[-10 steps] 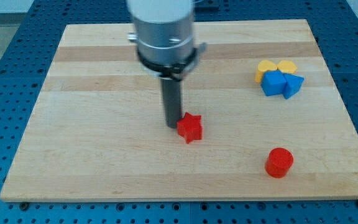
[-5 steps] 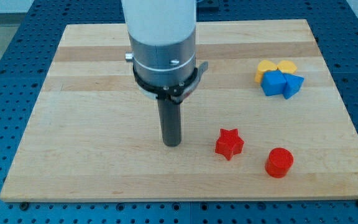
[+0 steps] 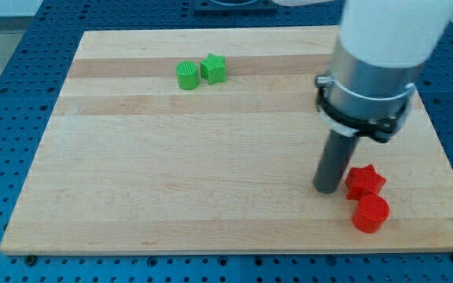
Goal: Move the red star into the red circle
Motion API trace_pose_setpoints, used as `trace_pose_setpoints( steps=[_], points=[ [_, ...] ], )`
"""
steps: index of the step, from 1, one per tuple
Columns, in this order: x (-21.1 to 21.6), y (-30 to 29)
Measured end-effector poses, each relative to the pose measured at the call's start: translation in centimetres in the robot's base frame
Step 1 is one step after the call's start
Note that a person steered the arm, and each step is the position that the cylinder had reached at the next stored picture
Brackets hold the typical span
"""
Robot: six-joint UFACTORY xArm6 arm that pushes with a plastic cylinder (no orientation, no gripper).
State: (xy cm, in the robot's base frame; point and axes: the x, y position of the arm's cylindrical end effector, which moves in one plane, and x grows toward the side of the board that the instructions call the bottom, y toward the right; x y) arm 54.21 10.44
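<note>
The red star (image 3: 365,181) lies near the view's bottom right, touching the red circle (image 3: 370,213) just below it. My tip (image 3: 327,189) rests on the board right at the star's left side, close to or touching it. The arm's body covers the board's upper right.
A green circle (image 3: 187,75) and a green star (image 3: 214,68) sit together near the view's top, left of centre. The wooden board (image 3: 132,173) ends just below and right of the red blocks. The blue and yellow blocks are hidden behind the arm.
The red star has slid right and now touches the red circle, which shifted a little down and right. My tip moved right after it. The green blocks have come into view.
</note>
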Motion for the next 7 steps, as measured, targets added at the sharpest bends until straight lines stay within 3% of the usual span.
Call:
trace_pose_setpoints(
  steps=[1,3,7],
  points=[
    [2.1,-2.1],
    [7.1,-0.2],
    [7.6,8.4]
  ],
)
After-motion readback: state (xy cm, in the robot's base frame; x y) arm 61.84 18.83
